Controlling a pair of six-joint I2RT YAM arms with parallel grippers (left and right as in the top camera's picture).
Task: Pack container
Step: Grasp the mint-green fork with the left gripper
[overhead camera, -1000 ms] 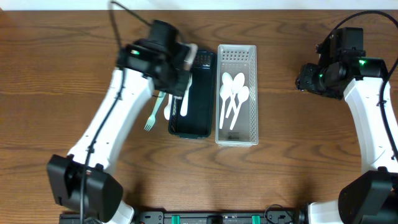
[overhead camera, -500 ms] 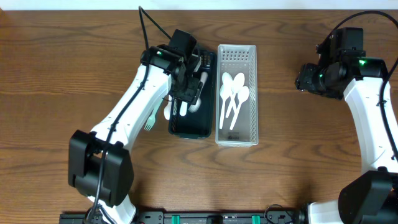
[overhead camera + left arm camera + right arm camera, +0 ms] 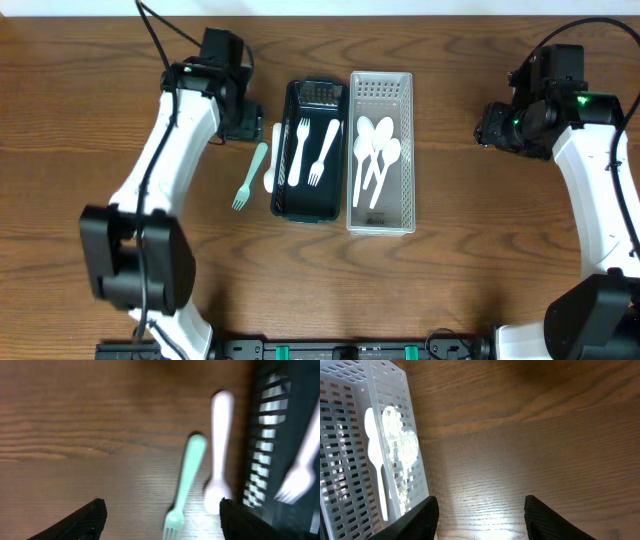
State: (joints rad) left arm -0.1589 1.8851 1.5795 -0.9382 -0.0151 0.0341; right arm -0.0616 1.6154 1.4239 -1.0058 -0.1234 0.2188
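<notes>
A black container (image 3: 310, 200) stands mid-table with two white forks (image 3: 312, 150) lying inside. To its right, a white slotted basket (image 3: 381, 222) holds several white spoons (image 3: 375, 145). A green fork (image 3: 248, 178) and a white utensil (image 3: 270, 165) lie on the wood just left of the black container. My left gripper (image 3: 243, 118) hovers open and empty to the upper left of them. In the left wrist view it (image 3: 161, 506) hangs over the green fork (image 3: 184, 485), with the white utensil (image 3: 220, 450) beside it. My right gripper (image 3: 480, 502) is open over bare wood right of the basket (image 3: 370, 435).
The right arm (image 3: 590, 170) runs down the table's right side, its gripper (image 3: 492, 125) well apart from the basket. The left arm (image 3: 165, 170) slants across the left side. Bare wood lies in front of both containers.
My left gripper opened over the black container and let go of a white fork, which now lies inside. The arm then swung left, off the container. The right arm has not moved.
</notes>
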